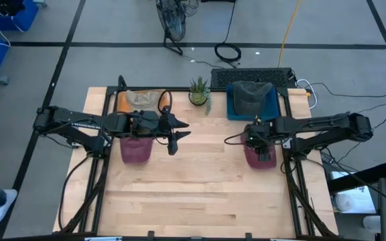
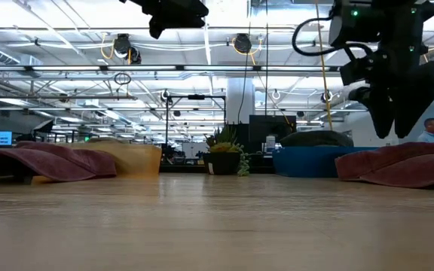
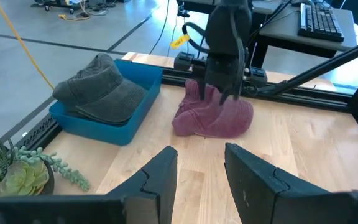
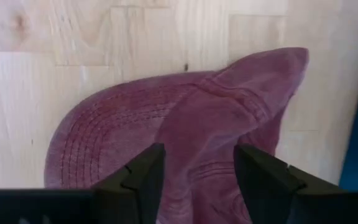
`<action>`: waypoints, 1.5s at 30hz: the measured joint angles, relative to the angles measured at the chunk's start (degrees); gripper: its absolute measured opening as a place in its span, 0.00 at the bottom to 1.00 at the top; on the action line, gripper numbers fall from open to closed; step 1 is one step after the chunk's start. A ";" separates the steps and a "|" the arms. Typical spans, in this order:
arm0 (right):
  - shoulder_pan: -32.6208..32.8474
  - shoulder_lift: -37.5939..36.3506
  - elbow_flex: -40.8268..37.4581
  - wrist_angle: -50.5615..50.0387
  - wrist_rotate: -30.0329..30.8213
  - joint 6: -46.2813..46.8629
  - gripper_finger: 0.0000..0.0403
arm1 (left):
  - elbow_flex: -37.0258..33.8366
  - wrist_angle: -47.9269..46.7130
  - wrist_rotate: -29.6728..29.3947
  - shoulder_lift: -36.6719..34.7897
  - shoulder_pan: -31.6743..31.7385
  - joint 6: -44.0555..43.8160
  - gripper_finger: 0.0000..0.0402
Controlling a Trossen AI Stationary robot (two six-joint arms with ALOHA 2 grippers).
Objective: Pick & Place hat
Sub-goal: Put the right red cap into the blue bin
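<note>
Two maroon caps lie flat on the table. One (image 1: 136, 150) sits under my left arm. The other (image 4: 185, 124) is right below my right gripper (image 4: 197, 167), which points down, open, its fingers over the crown. In the low view this gripper (image 2: 392, 113) hangs just above the cap (image 2: 401, 165) with a small gap. My left gripper (image 1: 174, 138) is open and raised above the table's middle, holding nothing; in its wrist view (image 3: 201, 168) it faces the right arm's cap (image 3: 213, 117). A grey-green cap (image 1: 250, 96) rests in a blue bin (image 1: 273, 107).
A tan bin (image 1: 122, 100) holding a tan hat stands at the far left of the table. A small potted plant (image 1: 198, 92) sits between the bins at the far edge. A black mesh panel lies behind the blue bin. The near half of the table (image 1: 200, 201) is bare wood.
</note>
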 joint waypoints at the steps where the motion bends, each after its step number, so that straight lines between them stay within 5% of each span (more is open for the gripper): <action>1: 0.00 0.70 0.00 -0.02 -0.02 0.02 0.45 | 0.00 0.00 -0.02 0.00 0.02 0.00 0.34; 21: -4.09 8.89 0.00 0.05 -0.02 4.19 0.47 | 0.00 -0.22 -0.02 0.00 0.02 -0.04 0.34; 37: -4.15 9.01 0.02 -0.13 -2.95 3.61 0.02 | 0.00 -0.20 -0.02 0.00 0.02 -0.02 0.34; 45: -4.13 7.64 8.71 -8.52 4.93 2.39 0.01 | 0.00 -0.18 -0.04 0.00 0.02 -0.01 0.34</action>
